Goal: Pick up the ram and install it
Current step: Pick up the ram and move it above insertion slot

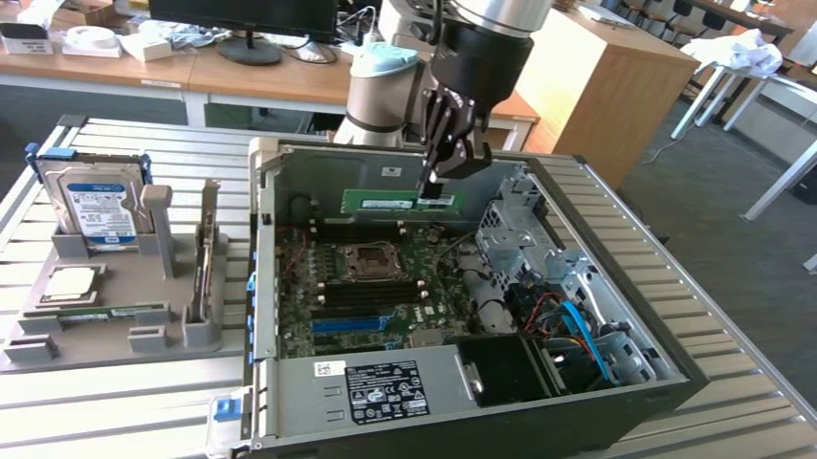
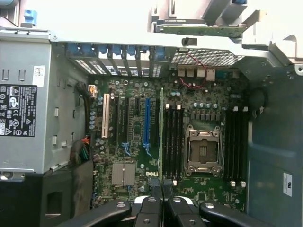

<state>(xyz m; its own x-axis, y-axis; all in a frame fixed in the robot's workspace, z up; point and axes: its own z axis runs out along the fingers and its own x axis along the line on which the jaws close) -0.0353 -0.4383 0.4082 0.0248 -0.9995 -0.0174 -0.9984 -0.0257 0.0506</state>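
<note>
- Grey metal first: the power supply [image 1: 383,390] with its label sits in the lower middle of the exterior frame, closest to the camera. The grey tray [image 1: 115,335] is at the exterior view's left, with a hard drive [image 1: 96,206] and a square silver chip [image 1: 71,284] parked in it
- one step further in, the motherboard [image 1: 364,316] lies flat on the floor of the open case [image 1: 332,172]. The black memory slots [image 1: 370,292] just below the CPU socket [image 1: 370,256] in the frame look empty to me, though I wouldn't swear to it
- above that, in the upper middle of the exterior frame, the ram [image 1: 381,202] hangs level in the air in front of the case's far wall, well clear of the board
- the gripper [image 1: 434,194] is clamped tight on the end of the ram nearest the exterior view's right, with the arm coming down from the top edge
- progress as I read it: pickup is done, since the stick is off the tray and in the grip. Install isn't, because it's not sitting in any slot
- the wrist view adds the alignment: looking down past the fingers [image 2: 152,210], the ram [image 2: 162,137] is edge-on, a thin green line. It runs lengthwise right beside the memory slots [image 2: 173,142], between the blue slot [image 2: 147,127] and the CPU socket [image 2: 203,151], so it's parallel to them
- that view can't tell you height though; the gap above the board comes from the exterior view, and so does the tray
</note>
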